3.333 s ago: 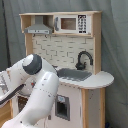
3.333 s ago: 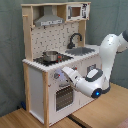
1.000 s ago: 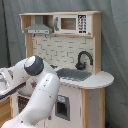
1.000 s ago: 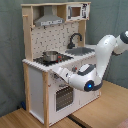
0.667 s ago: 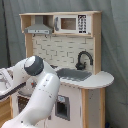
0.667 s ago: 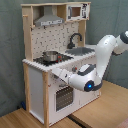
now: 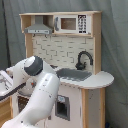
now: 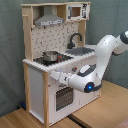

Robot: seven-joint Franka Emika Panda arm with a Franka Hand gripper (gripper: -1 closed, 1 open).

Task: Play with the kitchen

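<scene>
Against a grey curtain (image 8: 10, 60), the arm (image 8: 102, 55) bends low, reaching toward the kitchen (image 8: 37, 75) front; I cannot tell the fingers' state.

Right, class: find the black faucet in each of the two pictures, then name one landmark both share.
First exterior view: the black faucet curves over the sink, right of centre, under the microwave.
Second exterior view: the black faucet stands at upper centre, to the right of the steel pot.
Shared landmark: the grey hood.
</scene>
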